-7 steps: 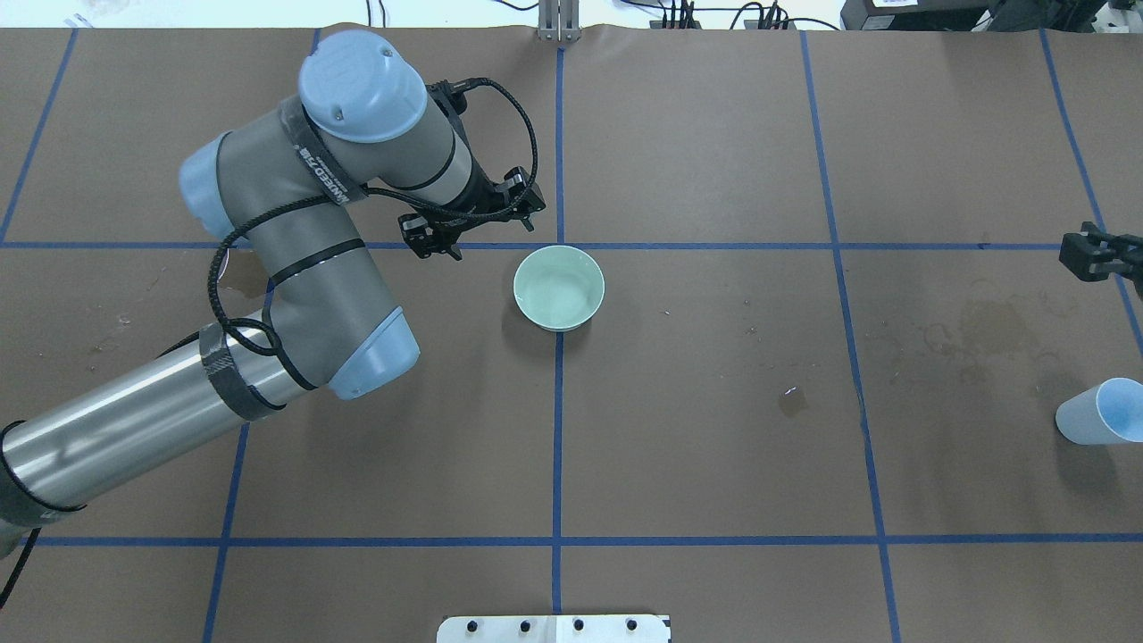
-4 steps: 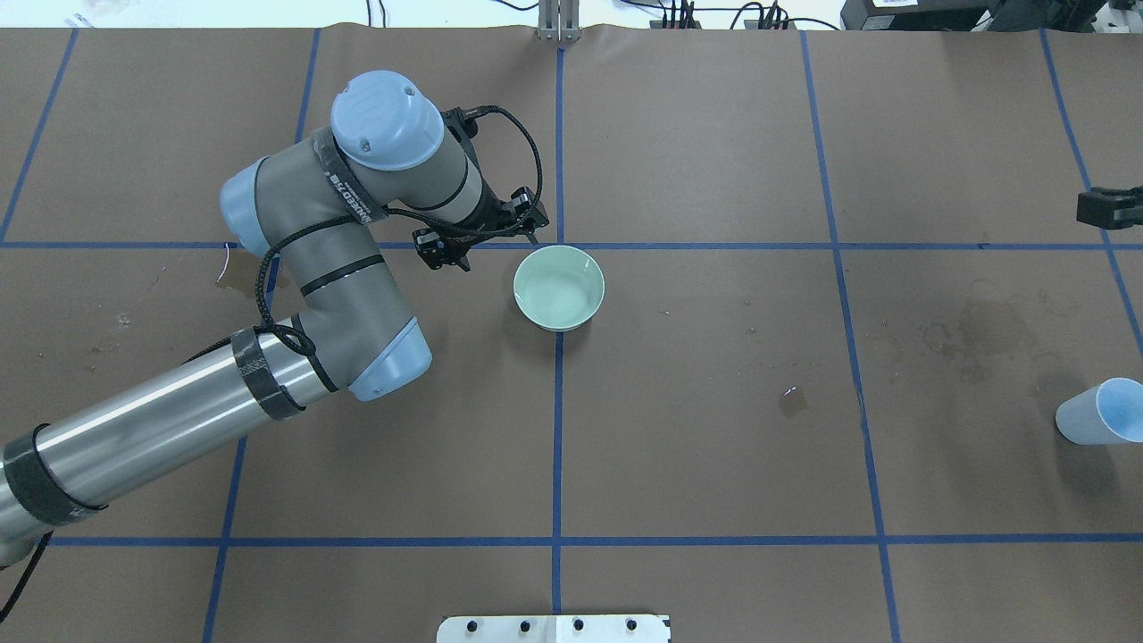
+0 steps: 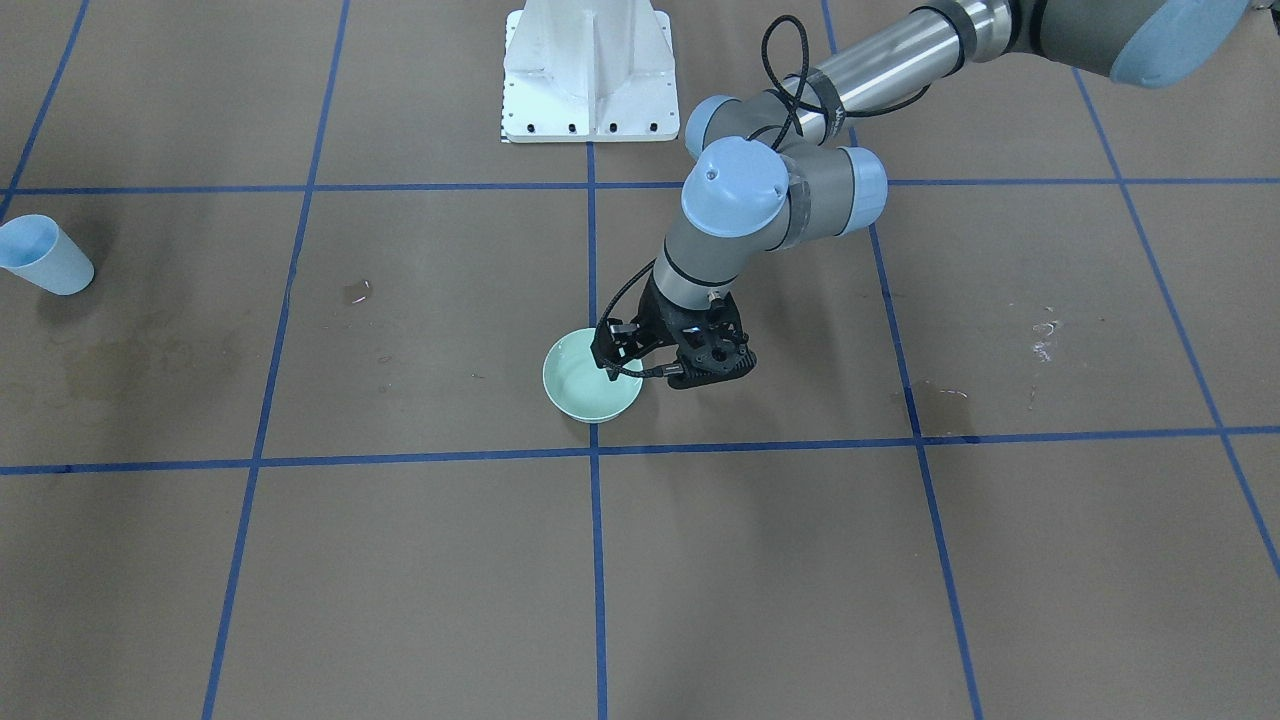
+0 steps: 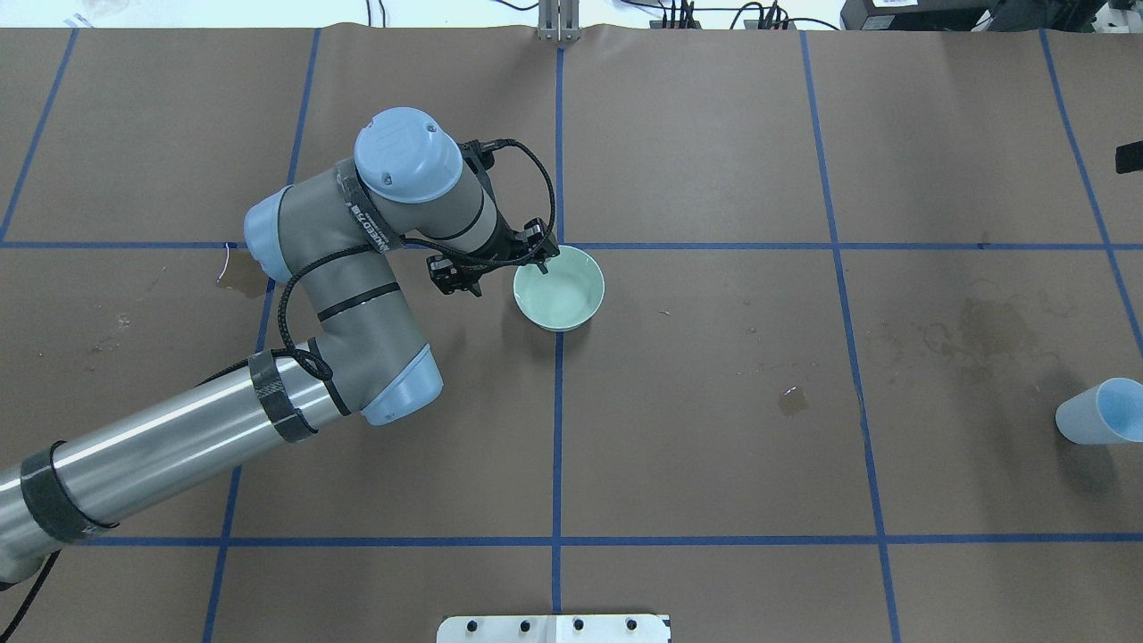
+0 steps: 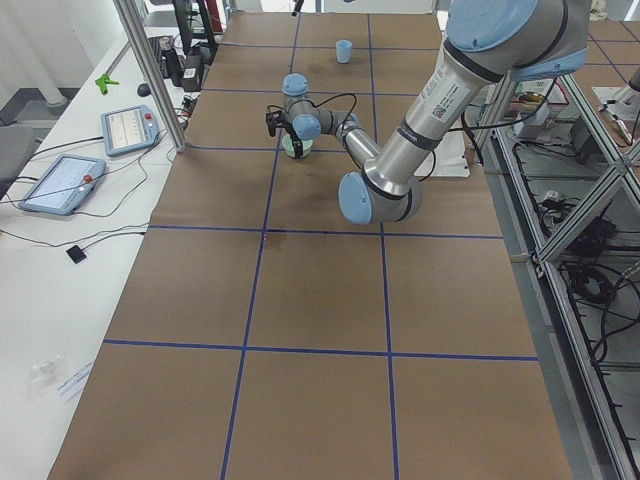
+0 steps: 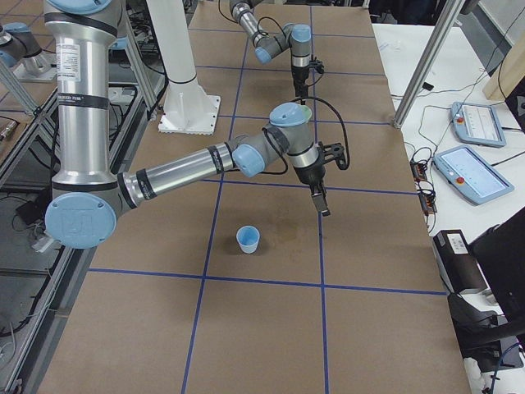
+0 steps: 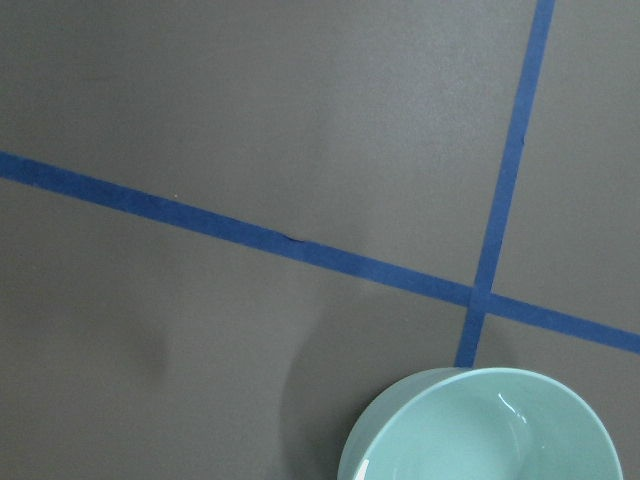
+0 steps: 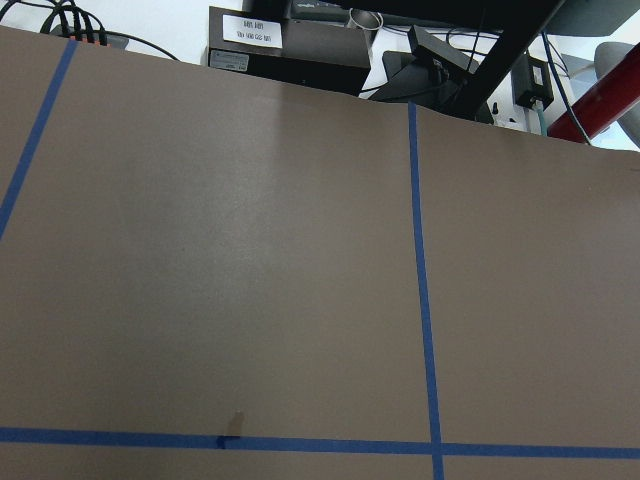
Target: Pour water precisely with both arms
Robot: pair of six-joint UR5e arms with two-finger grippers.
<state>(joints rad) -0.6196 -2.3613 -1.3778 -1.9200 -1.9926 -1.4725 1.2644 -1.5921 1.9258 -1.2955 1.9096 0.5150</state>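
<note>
The water (image 7: 500, 440) shows only as faint glints inside a mint-green bowl (image 4: 591, 304); how much there is cannot be told. The bowl stands near the middle of the brown surface (image 4: 714, 446), touching a crossing of blue tape lines (image 4: 558, 429). Seen from overhead, the left gripper (image 4: 540, 257) hangs over the bowl's rim at 10 o'clock, and the left arm (image 4: 339, 295) reaches in from 8 o'clock. Its fingers are spread apart. A light-blue cup (image 4: 1094, 413) stands upright well apart from the bowl, at 4 o'clock, well in from the surface's edges. The right arm (image 6: 205, 160) holds the right gripper (image 6: 318, 199) above bare surface, apart from the cup; it is likewise open. A small wet spot (image 4: 793, 402) lies between bowl and cup.
</note>
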